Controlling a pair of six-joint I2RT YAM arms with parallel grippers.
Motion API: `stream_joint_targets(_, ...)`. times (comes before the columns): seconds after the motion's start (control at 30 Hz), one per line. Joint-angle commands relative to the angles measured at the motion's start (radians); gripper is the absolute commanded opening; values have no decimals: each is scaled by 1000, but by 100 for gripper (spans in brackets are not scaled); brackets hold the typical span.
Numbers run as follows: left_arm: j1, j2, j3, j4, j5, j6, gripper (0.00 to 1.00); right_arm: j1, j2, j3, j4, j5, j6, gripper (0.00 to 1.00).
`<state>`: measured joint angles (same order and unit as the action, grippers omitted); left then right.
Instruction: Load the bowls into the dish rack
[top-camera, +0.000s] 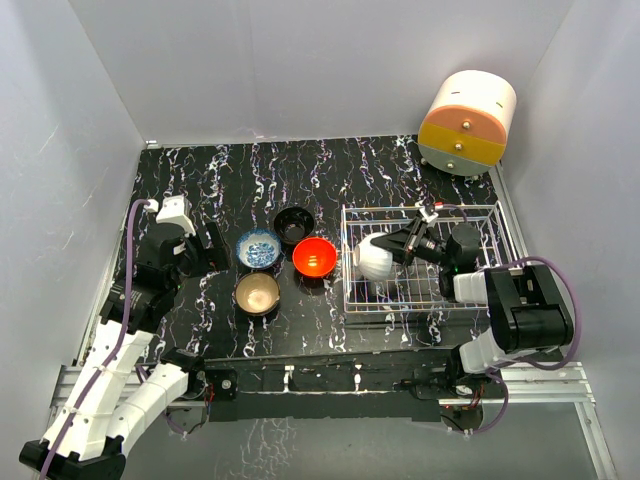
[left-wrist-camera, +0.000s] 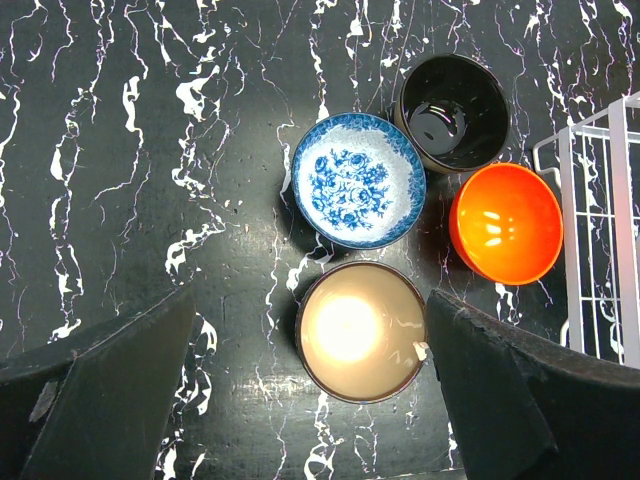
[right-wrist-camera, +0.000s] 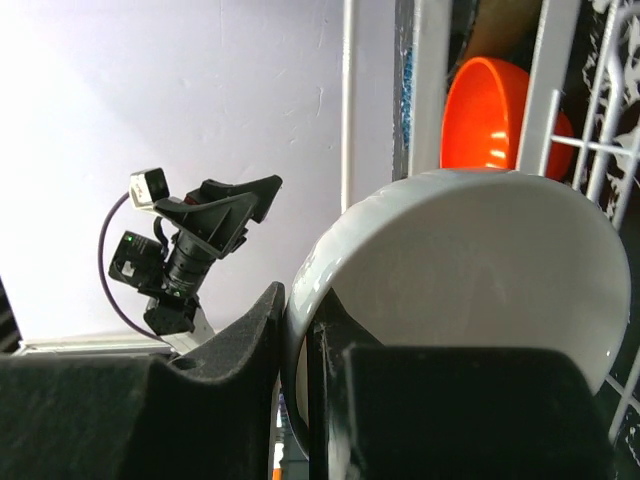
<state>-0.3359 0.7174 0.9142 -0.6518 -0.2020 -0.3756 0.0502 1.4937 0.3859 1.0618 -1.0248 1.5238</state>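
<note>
White bowl is held tilted on edge within the dish rack, its rim pinched by the closed right gripper. Left gripper is spread open, empty. Contact with the rack floor cannot be made out.

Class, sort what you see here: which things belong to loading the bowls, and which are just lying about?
Belong to the job:
white bowl, gripped by the right gripper; tan bowl; blue-patterned bowl; red-orange bowl; black bowl; dish rack.

Lying about:
cream-and-orange drawer cabinet.
</note>
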Motion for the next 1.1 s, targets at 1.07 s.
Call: stream_joint_targets(1.07, -3, -7, 22, -15, -15, 9, 97, -32, 325, -149, 478, 29, 302, 15)
